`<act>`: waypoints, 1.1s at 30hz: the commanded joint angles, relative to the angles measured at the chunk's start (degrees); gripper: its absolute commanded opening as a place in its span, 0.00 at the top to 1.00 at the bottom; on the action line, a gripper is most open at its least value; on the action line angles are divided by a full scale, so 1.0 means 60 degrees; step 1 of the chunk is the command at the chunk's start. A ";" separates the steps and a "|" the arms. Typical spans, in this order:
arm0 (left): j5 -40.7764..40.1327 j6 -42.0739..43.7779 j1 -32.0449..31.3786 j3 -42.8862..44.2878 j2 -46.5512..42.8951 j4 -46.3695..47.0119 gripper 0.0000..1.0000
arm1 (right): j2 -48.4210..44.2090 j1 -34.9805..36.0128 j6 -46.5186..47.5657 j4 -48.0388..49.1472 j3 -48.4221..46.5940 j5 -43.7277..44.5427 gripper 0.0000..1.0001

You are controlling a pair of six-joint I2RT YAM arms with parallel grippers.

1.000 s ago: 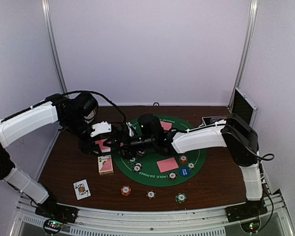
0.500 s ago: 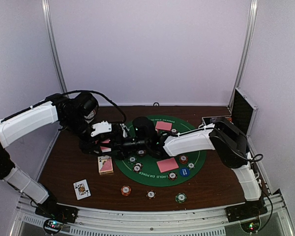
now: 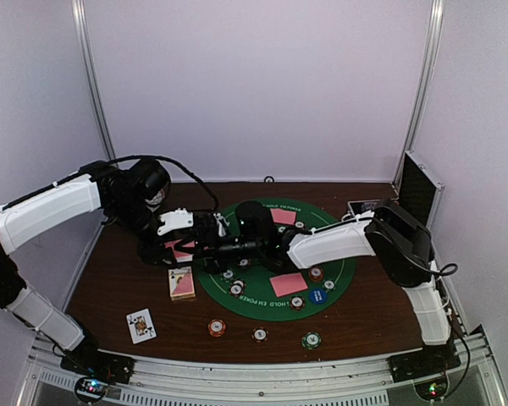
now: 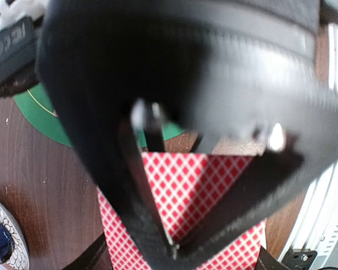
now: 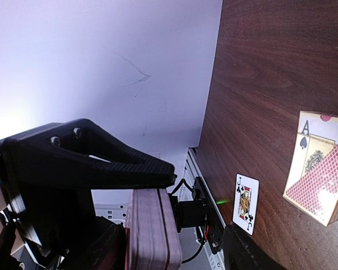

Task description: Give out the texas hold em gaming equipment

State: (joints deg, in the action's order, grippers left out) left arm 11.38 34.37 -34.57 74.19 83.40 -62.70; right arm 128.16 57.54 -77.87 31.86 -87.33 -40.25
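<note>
At the near left of the worktop [image 3: 110,288] a jack card [image 3: 140,325] lay face up, with a card box [image 3: 182,282] just beyond it to the right. Farther back, the left tool [image 3: 171,245] was closed on a deck of red-backed cards [image 4: 205,185], clamping it between its fingers above the left rim of the green mat [image 3: 275,311]. The right tool [image 3: 205,245] reached across the mat and met the deck from the right. Its wrist view showed the deck edge-on, and its jaws were parted. An orange chip [image 3: 217,326], a white chip [image 3: 260,334] and a green chip [image 3: 311,340] sat in a row near the front. On the mat lay a pink card [image 3: 288,282] and, to its right, a blue disc [image 3: 317,296]. The chip case [image 3: 418,182] stood open at the far right.
</note>
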 commanded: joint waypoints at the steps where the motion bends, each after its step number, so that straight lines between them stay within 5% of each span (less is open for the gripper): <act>1: 0.0167 -0.0015 0.0034 0.0235 -0.0139 0.0282 0.76 | -0.0455 -0.0234 0.0409 -0.0686 0.0439 0.0059 0.39; 33: -0.0036 0.0116 0.0034 -0.0119 -0.0283 0.0293 0.76 | -0.1932 -0.0464 0.1202 -0.1990 0.0518 -0.0316 0.60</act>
State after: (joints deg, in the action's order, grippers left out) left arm 11.11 34.41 -34.57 73.71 83.22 -62.59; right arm 120.44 55.18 -71.68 20.62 -84.68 -41.63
